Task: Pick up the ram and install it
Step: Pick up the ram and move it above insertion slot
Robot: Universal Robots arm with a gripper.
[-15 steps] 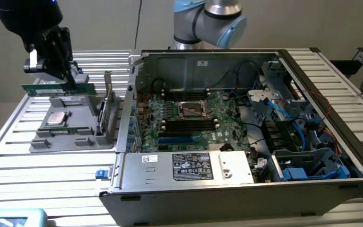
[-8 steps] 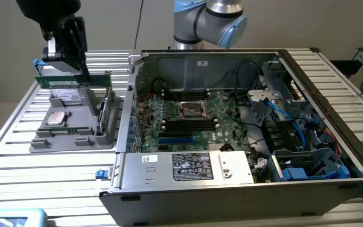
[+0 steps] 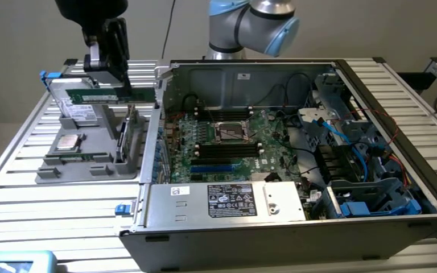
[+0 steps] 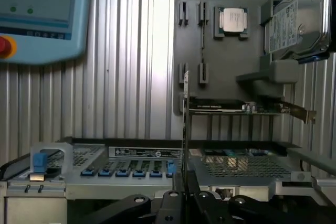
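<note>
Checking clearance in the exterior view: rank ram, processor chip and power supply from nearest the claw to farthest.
1. Ram, held in the claw.
2. Processor chip, on the gray tray below.
3. Power supply, in the case, exterior view's lower middle.

- The table (image 3: 21, 170) has a top of pale ribbed metal slats
- An open computer case (image 3: 279, 239) lies on it, over the middle and the exterior view's right
- A grey parts tray (image 3: 89, 170) sits just beside the case, on the exterior view's left
- A pale blue pendant (image 3: 13, 261) rests at the near corner
</note>
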